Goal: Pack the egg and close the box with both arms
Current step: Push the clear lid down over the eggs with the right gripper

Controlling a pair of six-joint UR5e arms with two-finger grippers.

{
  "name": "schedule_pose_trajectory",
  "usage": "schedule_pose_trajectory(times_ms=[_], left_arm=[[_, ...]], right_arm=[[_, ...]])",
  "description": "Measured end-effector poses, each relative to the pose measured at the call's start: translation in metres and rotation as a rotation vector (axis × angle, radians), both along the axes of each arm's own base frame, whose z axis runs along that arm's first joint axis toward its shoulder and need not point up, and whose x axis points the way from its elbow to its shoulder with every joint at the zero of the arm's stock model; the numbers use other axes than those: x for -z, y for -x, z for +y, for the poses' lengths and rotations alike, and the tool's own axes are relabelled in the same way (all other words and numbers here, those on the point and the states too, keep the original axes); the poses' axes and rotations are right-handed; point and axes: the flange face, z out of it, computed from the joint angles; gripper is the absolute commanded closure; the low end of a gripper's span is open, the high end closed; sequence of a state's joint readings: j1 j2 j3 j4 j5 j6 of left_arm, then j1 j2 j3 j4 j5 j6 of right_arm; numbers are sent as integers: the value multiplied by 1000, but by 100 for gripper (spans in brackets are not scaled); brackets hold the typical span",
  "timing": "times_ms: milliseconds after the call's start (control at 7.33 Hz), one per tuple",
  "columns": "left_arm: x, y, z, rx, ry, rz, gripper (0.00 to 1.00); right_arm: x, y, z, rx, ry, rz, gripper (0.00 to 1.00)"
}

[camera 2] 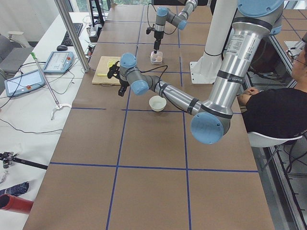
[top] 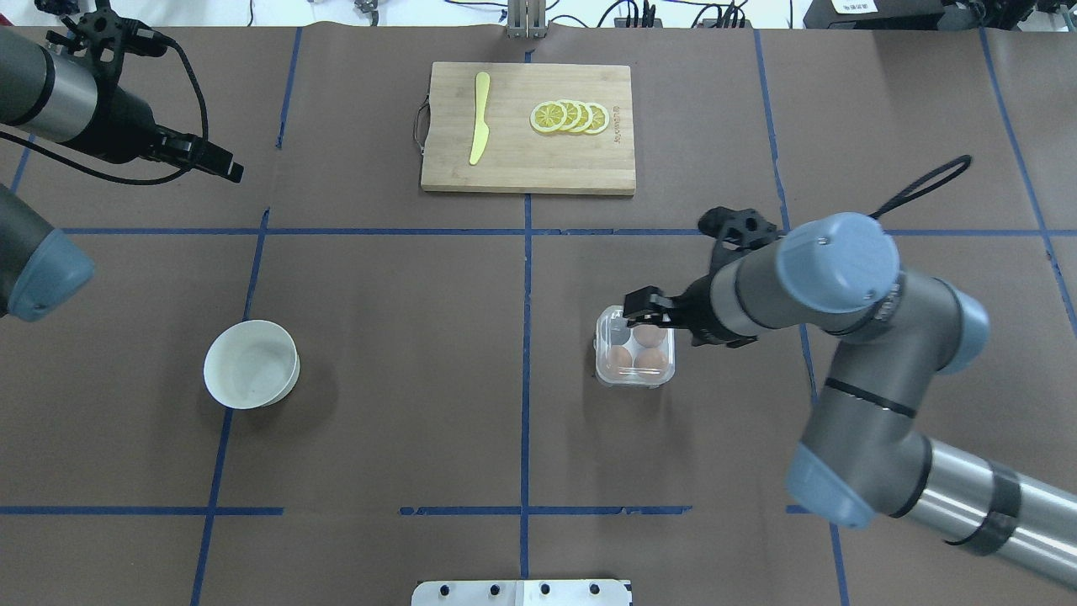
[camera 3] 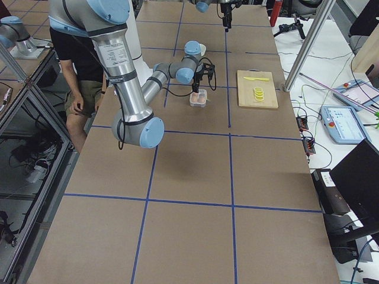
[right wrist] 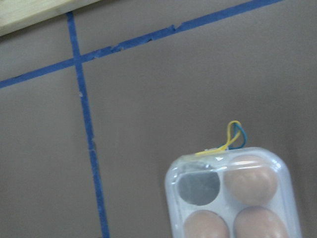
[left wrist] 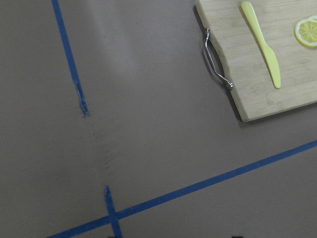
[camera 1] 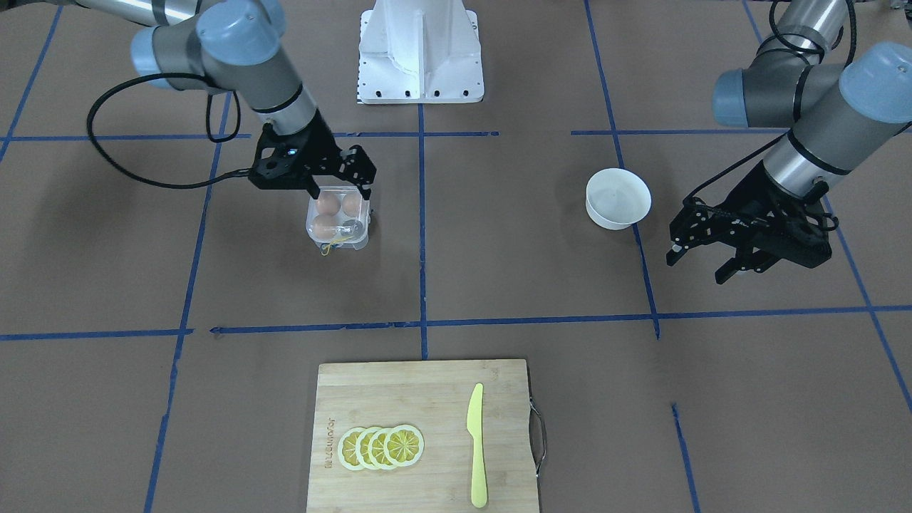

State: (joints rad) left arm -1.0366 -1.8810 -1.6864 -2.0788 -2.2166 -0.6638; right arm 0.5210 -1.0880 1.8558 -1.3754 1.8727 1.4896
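Note:
The clear egg box (camera 1: 338,231) stands on the table on my right side, with a yellow string (camera 1: 328,246) at its far edge. It holds three brown eggs (camera 1: 328,204) that I cannot tell apart, and one cell (right wrist: 198,187) is empty. Its lid seems to lie down over the cells. My right gripper (camera 1: 340,191) hangs open just above the box's near edge, its fingers (camera 1: 313,191) spread about the box's width. In the overhead view it (top: 644,313) covers part of the box (top: 633,374). My left gripper (camera 1: 698,265) is open and empty, beyond the bowl.
An empty white bowl (camera 1: 618,198) stands on my left side. A wooden cutting board (camera 1: 427,392) lies at the far middle edge with lemon slices (camera 1: 381,447) and a yellow knife (camera 1: 476,449). My white base (camera 1: 420,53) is at the near edge.

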Motion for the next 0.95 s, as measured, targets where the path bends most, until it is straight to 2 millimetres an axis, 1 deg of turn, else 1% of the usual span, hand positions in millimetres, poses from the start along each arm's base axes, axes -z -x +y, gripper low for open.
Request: schedule_pose_trajectory(times_ms=[136,273,409,545,682,818,955], left_arm=[[0,2,0,1,-2,1,18],[-7,9,2,6,-1,-4,18],[-26,28,5,9,-14,-28,17],[-50,55,8,4,-49,-68,17],[-78,87,12,-4,-87,-118,17],[-105,121,13,-14,-133,-173,17],[-128,156,11,-21,-171,-223,14]], right_arm=[[16,-3,-6,-11,6,7,0],[24,-17,-18,-31,10,1,0],[20,-45,-35,-47,18,-2,0],[-3,-79,-53,-37,11,17,0],[-39,-119,-70,-10,-19,59,0],[-84,-167,-85,21,-55,114,0],[-130,-221,-100,57,-91,165,0]])
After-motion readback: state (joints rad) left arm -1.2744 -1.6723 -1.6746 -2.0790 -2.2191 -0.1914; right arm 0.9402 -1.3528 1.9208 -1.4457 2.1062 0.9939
